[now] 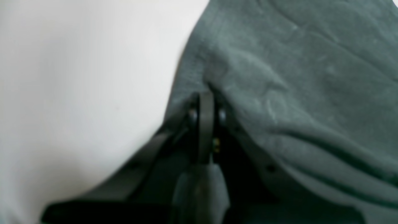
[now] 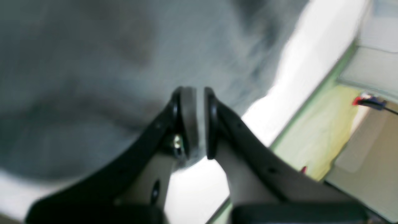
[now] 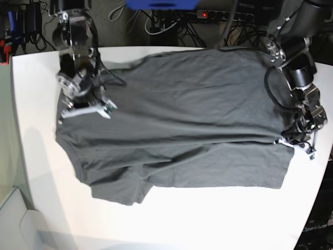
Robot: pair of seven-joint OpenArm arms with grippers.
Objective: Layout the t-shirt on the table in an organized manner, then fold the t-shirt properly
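Observation:
The dark grey t-shirt (image 3: 182,120) lies spread wide over the white table (image 3: 208,219), with wrinkles and a folded-under flap along its near side. At the shirt's right edge in the base view, my left gripper (image 3: 292,138) is shut on a pinch of cloth. The left wrist view shows that gripper (image 1: 206,93) pressed together with the t-shirt (image 1: 295,77) bunched around it. On the base view's left, my right gripper (image 3: 73,115) moves above the t-shirt. In the right wrist view this gripper (image 2: 200,93) is almost closed, with nothing between its pads.
The table's edge (image 2: 314,90) runs close beside my right gripper, with a pale green floor (image 2: 323,133) below it. Behind the table lie cables and a power strip (image 3: 223,15), and a blue object (image 3: 161,4).

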